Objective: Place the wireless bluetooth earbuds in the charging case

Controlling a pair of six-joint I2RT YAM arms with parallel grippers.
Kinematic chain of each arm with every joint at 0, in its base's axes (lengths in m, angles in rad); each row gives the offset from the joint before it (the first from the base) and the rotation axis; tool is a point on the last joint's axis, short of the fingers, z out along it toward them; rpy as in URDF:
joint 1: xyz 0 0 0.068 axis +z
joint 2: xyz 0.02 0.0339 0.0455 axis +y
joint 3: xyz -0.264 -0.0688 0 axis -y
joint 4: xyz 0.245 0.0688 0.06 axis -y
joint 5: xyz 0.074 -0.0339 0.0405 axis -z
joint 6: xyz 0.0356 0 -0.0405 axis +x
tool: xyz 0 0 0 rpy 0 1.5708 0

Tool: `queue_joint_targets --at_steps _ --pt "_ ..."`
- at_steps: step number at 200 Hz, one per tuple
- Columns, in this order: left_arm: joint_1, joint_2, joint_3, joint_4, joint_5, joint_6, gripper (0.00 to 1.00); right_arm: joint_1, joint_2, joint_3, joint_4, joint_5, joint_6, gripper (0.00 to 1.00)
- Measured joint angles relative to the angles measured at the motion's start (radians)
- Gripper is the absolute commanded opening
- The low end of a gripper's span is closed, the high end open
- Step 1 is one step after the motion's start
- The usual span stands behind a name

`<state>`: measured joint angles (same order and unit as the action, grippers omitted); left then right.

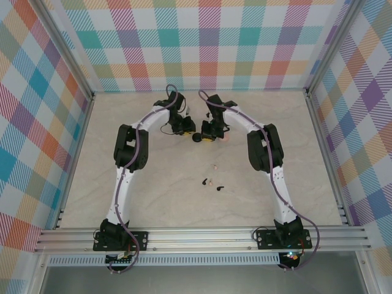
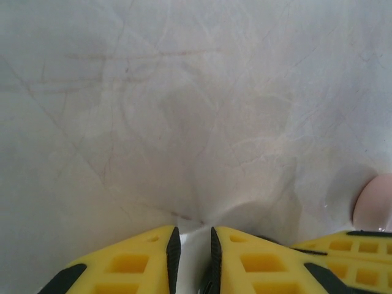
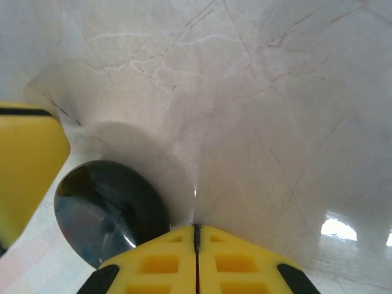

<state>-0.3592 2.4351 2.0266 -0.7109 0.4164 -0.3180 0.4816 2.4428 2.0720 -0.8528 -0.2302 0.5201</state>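
Marble-look table sits inside plaid walls; left arm and right arm both bend in toward its far middle; left gripper hangs low over bare table, jaws a narrow slit apart with nothing between them; right gripper has its jaws pressed together, empty, just beside a round black puck; a pale pink puck lies near; four earbuds lie loose nearer the bases, well apart from both grippers: lone pink earbud, black earbud beside second pink earbud, second black earbud.
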Motion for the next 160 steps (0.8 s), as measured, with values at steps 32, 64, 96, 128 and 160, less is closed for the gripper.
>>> queue_joint_targets --at_steps 32,64,96,128,160 --pt "-0.012 -0.078 -0.127 0.032 -0.021 -0.003 0.23 0.000 0.018 0.037 -0.032 -0.002 -0.001 0.09" --pt "-0.019 -0.129 -0.208 0.034 -0.027 -0.004 0.23 0.000 0.037 0.074 -0.061 -0.004 -0.003 0.09" --pt "-0.034 -0.174 -0.280 0.046 -0.033 -0.012 0.23 -0.002 0.053 0.098 -0.061 -0.018 -0.004 0.10" --pt "-0.048 -0.207 -0.341 0.076 -0.021 -0.027 0.24 -0.002 0.063 0.111 -0.060 -0.034 -0.005 0.11" --pt "-0.054 -0.221 -0.364 0.091 -0.017 -0.034 0.25 -0.002 0.066 0.116 -0.061 -0.035 -0.007 0.13"
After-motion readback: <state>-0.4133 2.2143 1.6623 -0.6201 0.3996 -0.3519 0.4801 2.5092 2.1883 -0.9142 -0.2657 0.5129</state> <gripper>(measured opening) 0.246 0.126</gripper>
